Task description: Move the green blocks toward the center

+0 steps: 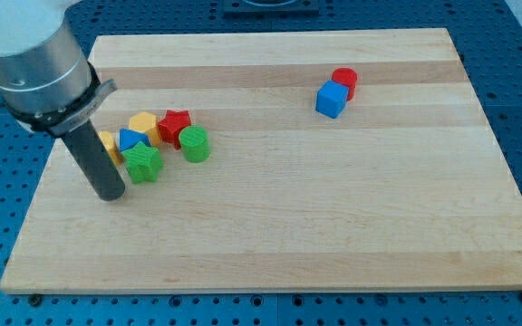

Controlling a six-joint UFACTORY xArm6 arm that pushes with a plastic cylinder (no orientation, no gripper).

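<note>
Two green blocks: a star (143, 163) and a cylinder (195, 144), left of the board's (333, 226) middle.
Cluster: red star (175, 124), yellow block (143, 126), blue block (132, 140), orange block (108, 144), packed just above the greens.
My tip (111, 194): just left of the green star, below it.
Fingers: none; a bare rod.
Far pair: blue cube (331, 100) touching red cylinder (344, 81), upper right.

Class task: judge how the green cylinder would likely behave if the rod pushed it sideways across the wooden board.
The green cylinder stands on its flat end, so it probably slides, not rolls. It looks squat, so tipping seems unlikely. The red star touching it may get shoved.
</note>
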